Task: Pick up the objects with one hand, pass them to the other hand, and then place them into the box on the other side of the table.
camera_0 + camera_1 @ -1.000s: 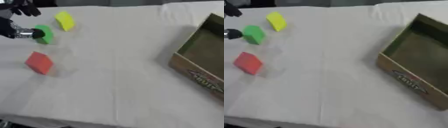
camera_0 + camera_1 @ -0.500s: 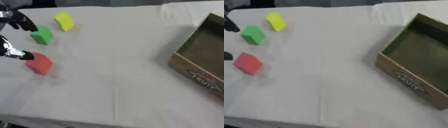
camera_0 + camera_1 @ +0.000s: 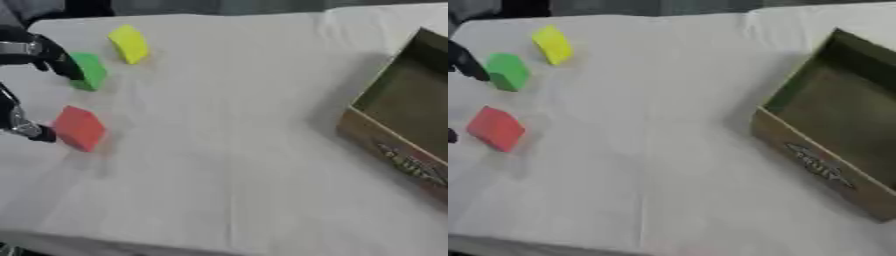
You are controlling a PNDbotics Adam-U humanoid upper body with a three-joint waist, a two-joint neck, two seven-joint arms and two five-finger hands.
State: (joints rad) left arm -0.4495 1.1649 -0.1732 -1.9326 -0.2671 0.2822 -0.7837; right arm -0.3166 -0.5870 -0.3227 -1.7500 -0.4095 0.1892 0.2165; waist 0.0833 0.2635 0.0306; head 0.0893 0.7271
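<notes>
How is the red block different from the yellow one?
The red block lies near the table's left edge, closer to the camera; the yellow block sits farther back. The left hand has a fingertip beside the red block, while no fingertip is beside the yellow block. Both look like small blocks, tilted on the white cloth, outside the box.

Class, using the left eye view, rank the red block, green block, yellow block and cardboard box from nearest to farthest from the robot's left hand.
The left hand shows at the left edge.
1. Red block and green block: both at its fingers, too close to call.
2. Yellow block: farther back, to the right.
3. Cardboard box: far right side.
</notes>
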